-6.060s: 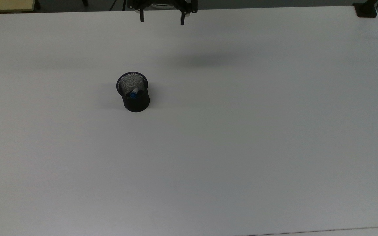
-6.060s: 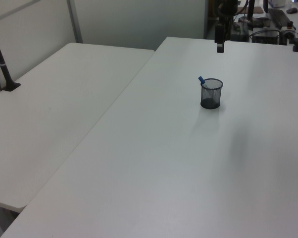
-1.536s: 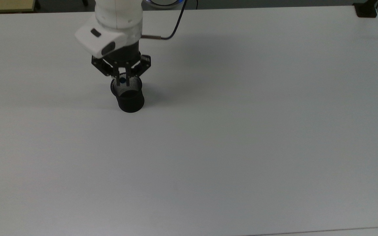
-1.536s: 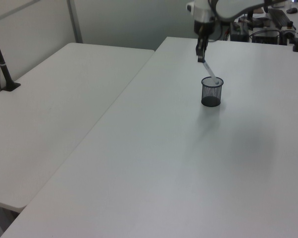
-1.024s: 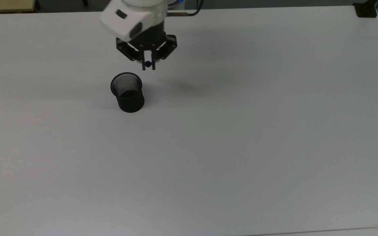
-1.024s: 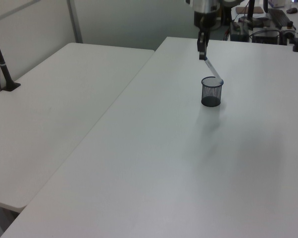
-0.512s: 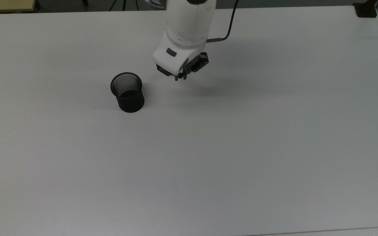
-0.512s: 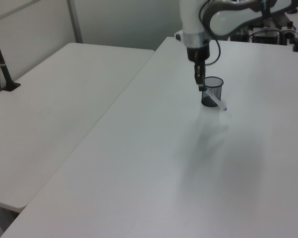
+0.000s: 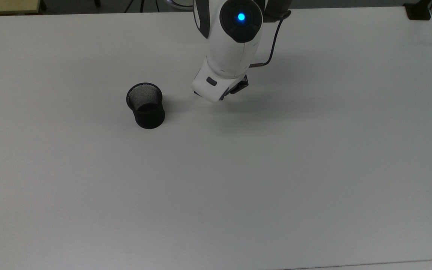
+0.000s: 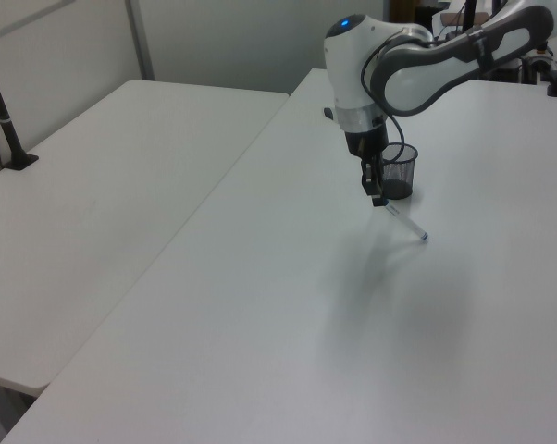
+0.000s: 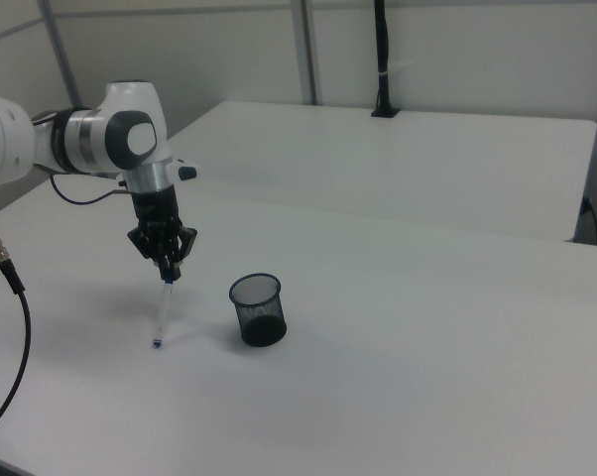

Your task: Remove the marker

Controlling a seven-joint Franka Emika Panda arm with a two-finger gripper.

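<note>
Marker out of the cup, not yet set down: that is the step I judge myself to be in.

From the top view my wrist housing covers my fingers, so I read little there beyond placement. One black mesh cup stands on the white worktop, and my arm hangs to the top view's right of it, apart from it. The cup's mouth looks empty.

In the left view my gripper points downward just in front of the cup, and my fingers are clenched on the upper end of the marker. It slants down and toward the left view's right, its lower tip at or just above the worktop; I cannot tell whether it touches.

In the right view I see the same grasp: the marker hangs from my fingers, nearly upright with a slight tilt, its blue lower end close to the surface, to the right view's left of the cup and clear of it.

My next move, as I judge it, calls for lowering a little and easing the marker flat onto the bare worktop beside the cup, then letting go without it rolling off.

Count: one marker, one cup, one arm.
</note>
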